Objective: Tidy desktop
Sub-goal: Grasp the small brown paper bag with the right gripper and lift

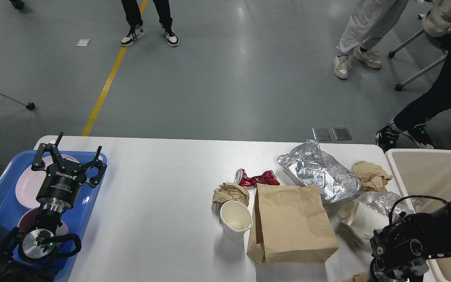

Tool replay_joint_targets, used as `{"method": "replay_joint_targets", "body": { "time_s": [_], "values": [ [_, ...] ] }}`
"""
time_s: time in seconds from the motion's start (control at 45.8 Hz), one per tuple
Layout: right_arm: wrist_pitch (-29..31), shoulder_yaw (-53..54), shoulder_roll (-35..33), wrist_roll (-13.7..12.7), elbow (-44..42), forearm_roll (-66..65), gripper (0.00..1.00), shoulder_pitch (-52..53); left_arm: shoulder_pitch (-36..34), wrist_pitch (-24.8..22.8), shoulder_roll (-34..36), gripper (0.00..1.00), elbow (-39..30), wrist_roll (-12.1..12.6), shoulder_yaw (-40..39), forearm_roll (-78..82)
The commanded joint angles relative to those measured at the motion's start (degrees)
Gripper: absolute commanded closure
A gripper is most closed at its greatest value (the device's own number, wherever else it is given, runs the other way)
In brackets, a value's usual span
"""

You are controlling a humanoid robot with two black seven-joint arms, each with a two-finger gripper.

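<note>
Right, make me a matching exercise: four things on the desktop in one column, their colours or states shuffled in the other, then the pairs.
Things:
1. can
2. cup
3. paper bag
4. foil tray

States:
A. silver, crumpled, at the far right
B. brown, lying flat
C. red, crushed
D. white, upright, open top

Pairs: 1-C, 2-D, 3-B, 4-A
</note>
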Motion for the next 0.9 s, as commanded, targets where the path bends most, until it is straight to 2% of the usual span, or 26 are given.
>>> {"method": "replay_joint_targets", "body": {
  "time_s": [0.0, 0.131, 0.437, 0.611, 0.72, 0.873],
  "values": [
    [1.5, -1.0, -2.7, 0.6, 2.7, 2.1, 1.0, 5.3, -0.1, 0.0, 0.0, 0.04, 0.0, 0.1, 0.0, 0.0],
    [11.0, -2.7, -5.8, 0.6, 6.5, 9.2, 1.0, 17.1, 0.0, 0.0, 0.0, 0.04, 0.0, 0.1, 0.0, 0.0],
    [28.4, -11.6, -6.1, 0.6, 9.9, 21.7, 1.0, 42.5, -0.1, 0.0, 0.0, 0.04, 0.0, 0.1, 0.0, -0.1],
    [32.6, -18.7, -5.9, 0.6, 9.9, 26.0, 1.0, 54.4, 0.0, 0.0, 0.0, 0.04, 0.0, 0.1, 0.0, 0.0],
    [36.1, -20.4, -5.7, 0.7, 9.9, 28.7, 1.0, 57.9, 0.0, 0.0, 0.0, 0.04, 0.0, 0.1, 0.0, 0.0],
    [37.4, -22.2, -5.7, 0.7, 9.9, 30.5, 1.0, 61.9, 0.0, 0.0, 0.0, 0.04, 0.0, 0.0, 0.0, -0.1]
  ]
}}
